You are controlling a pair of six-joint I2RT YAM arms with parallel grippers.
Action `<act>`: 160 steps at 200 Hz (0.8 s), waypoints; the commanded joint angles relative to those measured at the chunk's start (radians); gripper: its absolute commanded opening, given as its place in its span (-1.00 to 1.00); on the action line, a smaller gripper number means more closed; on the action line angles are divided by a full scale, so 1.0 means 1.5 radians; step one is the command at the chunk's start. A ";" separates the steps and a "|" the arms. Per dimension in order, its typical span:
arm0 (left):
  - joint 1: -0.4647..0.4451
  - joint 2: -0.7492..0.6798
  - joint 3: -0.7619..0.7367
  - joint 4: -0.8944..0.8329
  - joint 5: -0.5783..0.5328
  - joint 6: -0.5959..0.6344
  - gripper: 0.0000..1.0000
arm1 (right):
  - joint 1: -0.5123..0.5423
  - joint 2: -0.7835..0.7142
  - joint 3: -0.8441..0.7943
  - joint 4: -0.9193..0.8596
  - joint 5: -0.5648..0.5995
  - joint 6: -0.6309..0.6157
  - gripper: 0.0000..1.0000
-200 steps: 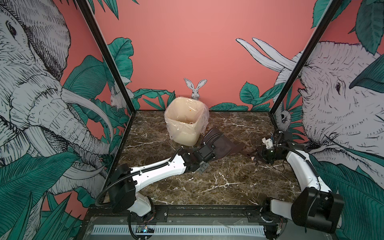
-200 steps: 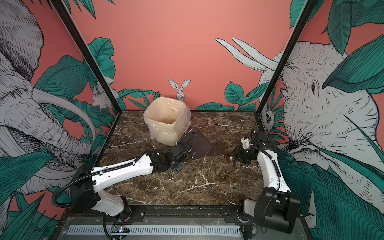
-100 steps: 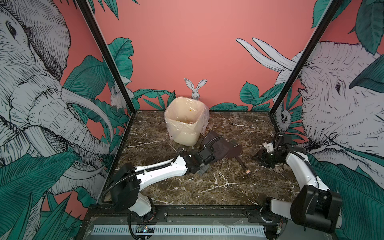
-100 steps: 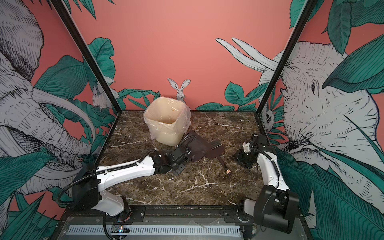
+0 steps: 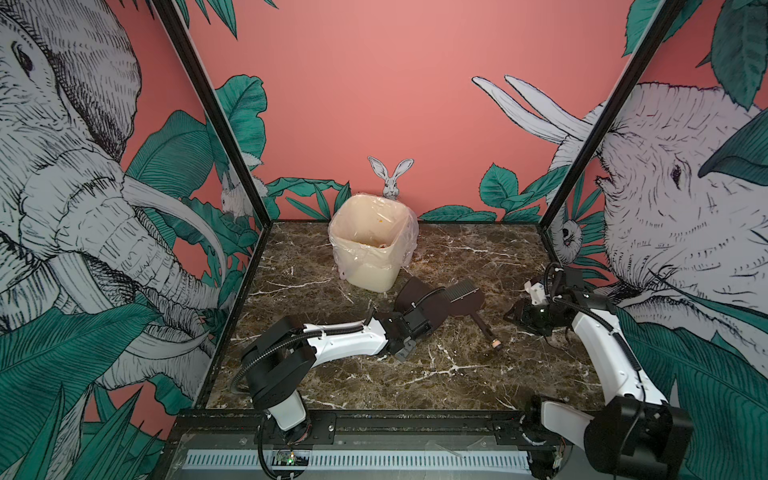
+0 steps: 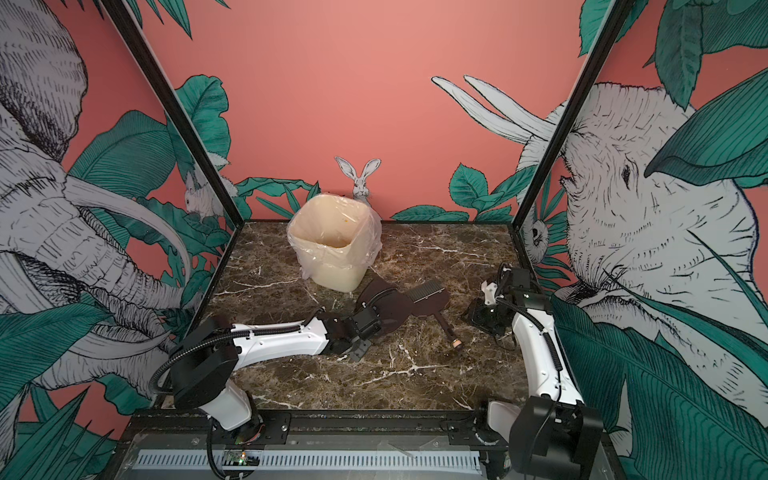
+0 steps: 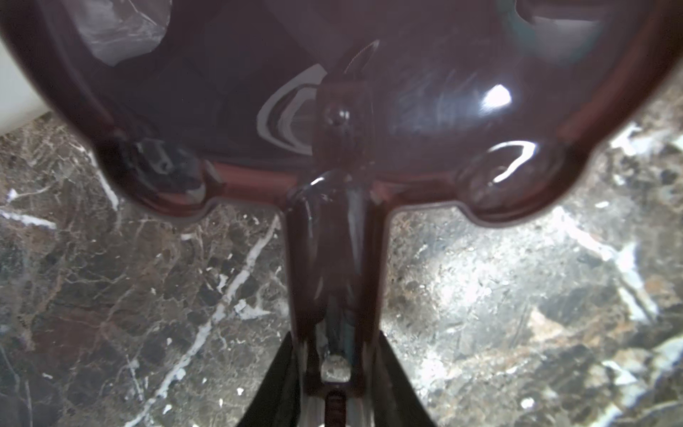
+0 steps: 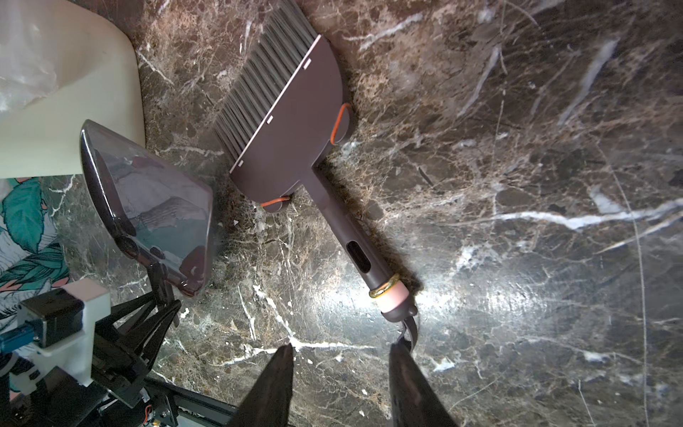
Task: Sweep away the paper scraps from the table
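Brush dropped onto table, right gripper slightly open, empty

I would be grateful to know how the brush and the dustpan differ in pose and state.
The brush lies flat on the table, unheld; the dustpan is tilted up, its handle between the jaws of the left gripper. The brush ends in bristles; the dustpan is a smooth, glossy scoop. Both are dark brown with a handle.

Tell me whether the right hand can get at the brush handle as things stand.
Probably yes. The brush lies flat on the table, handle end just ahead of the open right hand, with only bare marble between. The dustpan sits off to the handle's side.
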 commanded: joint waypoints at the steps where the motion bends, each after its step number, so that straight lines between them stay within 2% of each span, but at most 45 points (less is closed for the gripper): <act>1: -0.004 -0.019 -0.009 0.008 0.001 -0.028 0.13 | 0.008 -0.008 0.021 -0.021 0.025 -0.019 -0.14; 6: -0.005 -0.025 -0.012 0.006 -0.002 -0.030 0.21 | 0.010 -0.008 0.022 -0.022 0.028 -0.021 -0.14; 10: -0.005 -0.032 -0.014 0.005 -0.004 -0.031 0.59 | 0.011 -0.008 0.023 -0.021 0.029 -0.023 -0.14; 19: -0.006 -0.046 -0.019 0.003 -0.010 -0.031 0.72 | 0.013 -0.006 0.027 -0.019 0.032 -0.026 -0.15; 41: -0.011 -0.099 -0.030 -0.013 -0.045 -0.023 0.78 | 0.030 -0.003 0.040 -0.009 0.048 -0.035 -0.15; 63: -0.012 -0.190 -0.068 -0.002 -0.099 -0.008 0.85 | 0.065 -0.007 0.040 0.041 0.088 -0.034 -0.13; 91: -0.001 -0.303 -0.118 0.019 -0.181 0.071 0.95 | 0.106 0.009 0.039 0.122 0.134 -0.045 -0.08; 123: 0.088 -0.408 -0.156 0.021 -0.205 0.148 0.99 | 0.113 0.056 0.040 0.226 0.161 -0.074 0.01; 160: 0.210 -0.522 -0.215 0.110 -0.214 0.250 0.99 | 0.113 0.097 -0.012 0.393 0.197 -0.097 0.26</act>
